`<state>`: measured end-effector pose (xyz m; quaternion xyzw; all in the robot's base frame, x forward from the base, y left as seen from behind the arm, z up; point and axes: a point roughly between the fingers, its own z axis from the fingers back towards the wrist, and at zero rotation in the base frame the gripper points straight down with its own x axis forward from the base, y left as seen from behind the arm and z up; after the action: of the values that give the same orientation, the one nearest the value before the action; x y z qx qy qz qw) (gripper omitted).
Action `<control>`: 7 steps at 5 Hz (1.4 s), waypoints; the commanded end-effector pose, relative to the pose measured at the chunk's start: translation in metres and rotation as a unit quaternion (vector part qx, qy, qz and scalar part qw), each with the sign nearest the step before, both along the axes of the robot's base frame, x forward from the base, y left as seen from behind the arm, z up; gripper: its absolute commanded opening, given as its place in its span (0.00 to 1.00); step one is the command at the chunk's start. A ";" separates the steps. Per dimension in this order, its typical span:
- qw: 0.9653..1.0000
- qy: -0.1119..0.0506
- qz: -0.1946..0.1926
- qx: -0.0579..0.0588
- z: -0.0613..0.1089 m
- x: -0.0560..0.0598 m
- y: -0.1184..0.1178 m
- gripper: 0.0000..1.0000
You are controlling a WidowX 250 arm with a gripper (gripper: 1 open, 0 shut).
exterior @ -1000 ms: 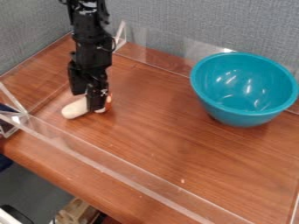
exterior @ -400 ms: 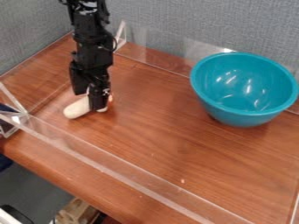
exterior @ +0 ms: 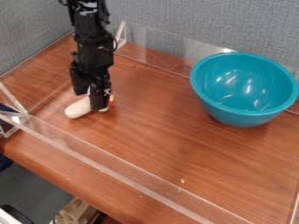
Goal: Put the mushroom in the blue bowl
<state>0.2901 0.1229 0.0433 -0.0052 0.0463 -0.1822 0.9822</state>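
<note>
The mushroom [exterior: 79, 108] lies on its side on the wooden table at the left, its cream stem pointing left and its reddish-brown cap mostly hidden behind a black finger. My gripper [exterior: 90, 94] points straight down over it, open, with one finger on each side of the cap end and the tips close to the table. Whether the fingers touch the mushroom I cannot tell. The blue bowl [exterior: 243, 87] stands upright and empty at the right, well apart from the gripper.
A low clear plastic wall [exterior: 140, 162] runs along the table's front and sides. Behind is a grey fabric panel [exterior: 176, 22]. Bare wooden tabletop [exterior: 158, 114] lies between the mushroom and the bowl.
</note>
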 end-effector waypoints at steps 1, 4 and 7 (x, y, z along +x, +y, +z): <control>1.000 -0.021 0.004 0.011 0.010 0.004 0.007 0.00; 0.999 -0.029 -0.001 0.013 0.026 0.001 0.007 0.00; 0.999 -0.043 -0.006 0.018 0.051 -0.003 0.007 0.00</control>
<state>0.2825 0.1240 0.0720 0.0005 0.0387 -0.1908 0.9809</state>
